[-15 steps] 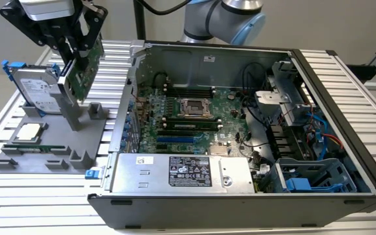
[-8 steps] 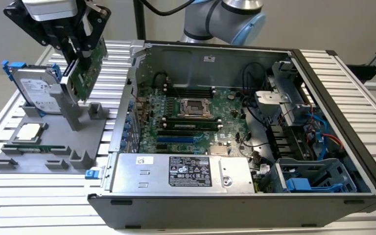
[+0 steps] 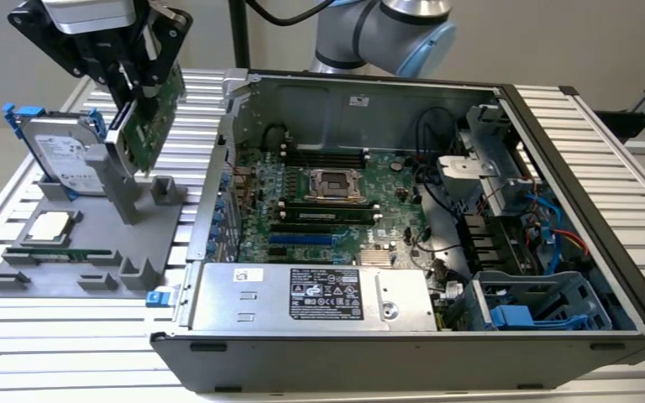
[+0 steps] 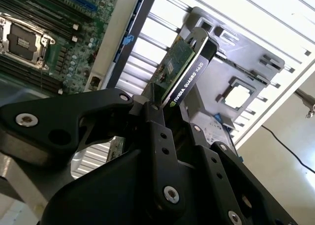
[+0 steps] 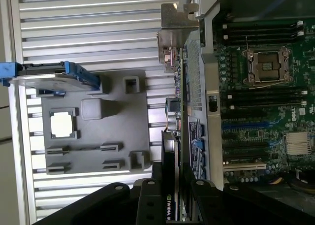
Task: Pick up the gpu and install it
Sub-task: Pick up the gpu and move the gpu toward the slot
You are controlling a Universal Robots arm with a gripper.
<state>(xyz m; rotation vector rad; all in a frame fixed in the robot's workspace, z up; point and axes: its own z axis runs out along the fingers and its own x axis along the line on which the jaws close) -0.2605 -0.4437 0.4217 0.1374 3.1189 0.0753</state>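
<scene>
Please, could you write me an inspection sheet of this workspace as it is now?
Surface: slatted metal table, carrying a gray tray and an open computer case.
Job's things: gpu held up beside the hard drive, outside the case.
Clutter: hard drive standing in the tray; processor and memory stick lying in it.
Gripper: gripper shut on the gpu.
Cables: blue and red cables inside the case.
Surroundings: robot arm behind the case.
</scene>
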